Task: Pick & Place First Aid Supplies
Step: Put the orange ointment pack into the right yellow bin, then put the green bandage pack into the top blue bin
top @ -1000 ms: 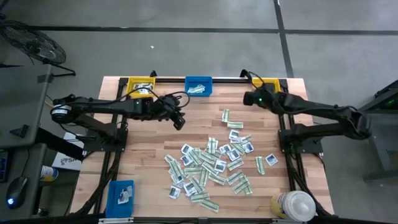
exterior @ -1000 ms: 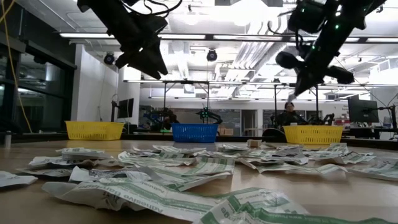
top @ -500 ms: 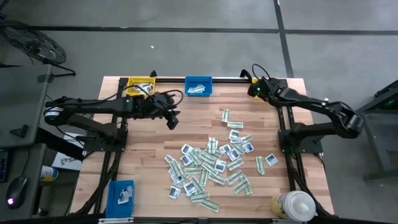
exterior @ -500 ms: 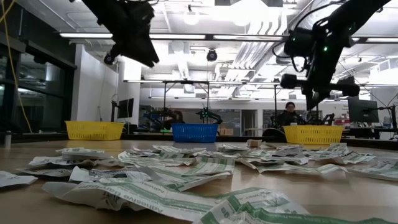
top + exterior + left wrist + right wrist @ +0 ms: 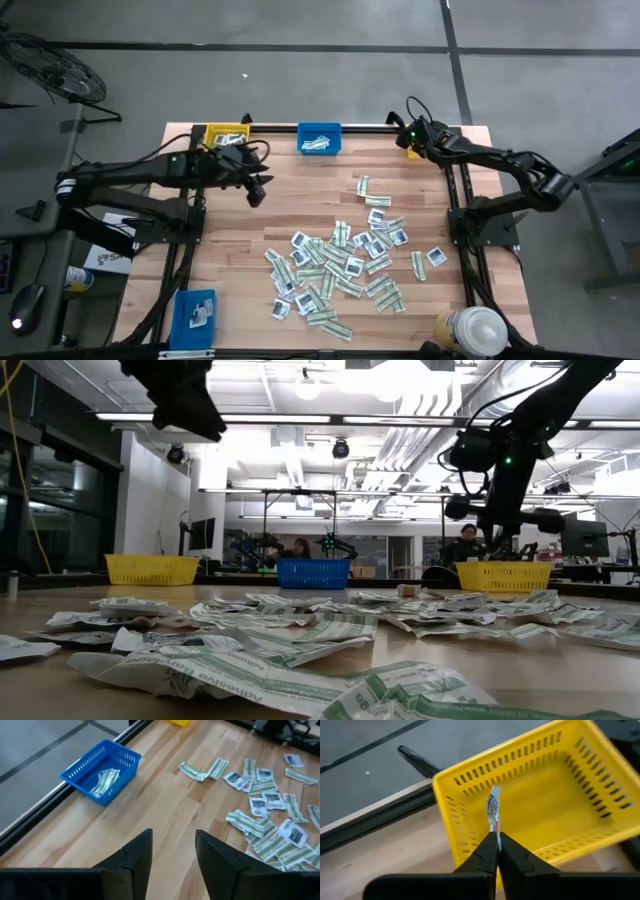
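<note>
white packet point(image 5: 493, 806) pinched in right end effector point(image 5: 497, 839), above yellow bin point(image 5: 570, 795)

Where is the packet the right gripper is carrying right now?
The packet is pinched in the right gripper, over the yellow bin at the table's far right corner.

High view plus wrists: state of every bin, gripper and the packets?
Right gripper: shut on a packet, over the right yellow bin.
Right yellow bin: looks empty.
Left gripper: open, empty, above bare table.
Far blue bin: holds green strips.
Left yellow bin: holds packets.
Near blue bin: holds a packet.
Pile: loose on table.
Bottle: upright, capped.
</note>
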